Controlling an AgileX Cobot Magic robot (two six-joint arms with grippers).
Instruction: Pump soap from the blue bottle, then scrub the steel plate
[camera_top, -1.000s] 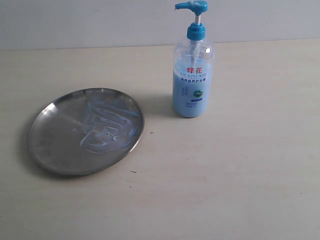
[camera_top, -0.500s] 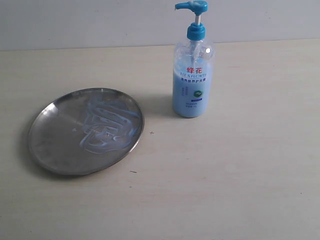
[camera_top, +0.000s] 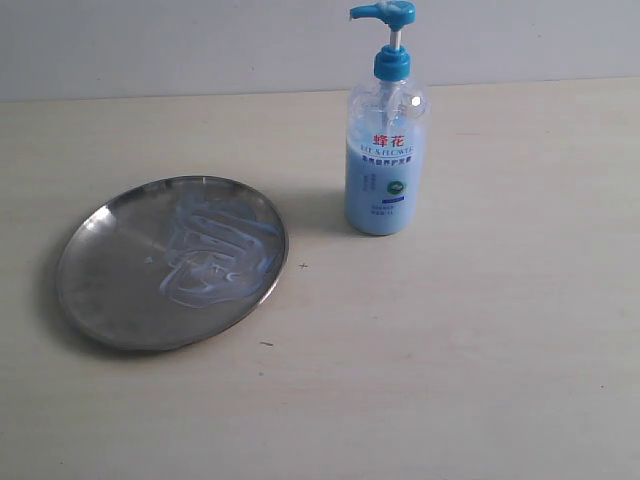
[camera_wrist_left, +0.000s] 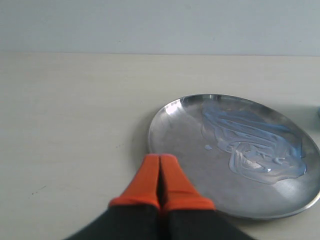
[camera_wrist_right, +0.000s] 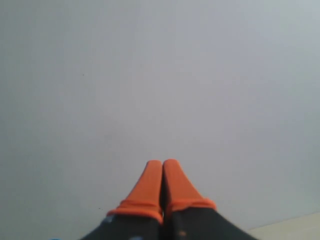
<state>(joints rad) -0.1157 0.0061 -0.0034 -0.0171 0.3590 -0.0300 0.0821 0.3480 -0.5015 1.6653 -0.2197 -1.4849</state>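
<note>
Scanning exterior, table (camera_top: 450, 350): pale top, two things on it, no arm in frame.
Plate (camera_top: 110, 290): lies flat toward the table's left edge, well apart from the bottle.
Soap (camera_top: 215, 250): glossy looping streaks over the half of the plate nearest the bottle; the other half is bare steel.
Bottle (camera_top: 385, 170): upright toward the far edge, mostly full, pump head (camera_top: 385, 14) raised, spout pointing toward the plate's side.
Left wrist, left gripper (camera_wrist_left: 160, 157): orange tips pressed together, nothing between them. They overlap the plate's bare-side rim in this picture only; since the exterior view shows no arm there, it hangs clear of the plate.
Plate from here: whole dish visible, soap pooled on the side away from the tips.
Right wrist, right gripper (camera_wrist_right: 162, 162): tips pressed together, empty, facing the blank grey wall (camera_wrist_right: 160, 75); a sliver of table in one corner. No plate shows, and only a sliver of the bottle's blue pump head at the bottom edge.
Step in hand (judged): pumping looks done, as soap is on the plate; scrubbing is the step, and only half the dish is covered.
Doing it well: bring the closed left tips down inside the rim, light pressure, and drag soap in overlapping strokes across the bare half.
Watch for: a shallow plate on a smooth top may skate or tip if pressed at the rim; press nearer the centre. No scrubber is in sight.
</note>
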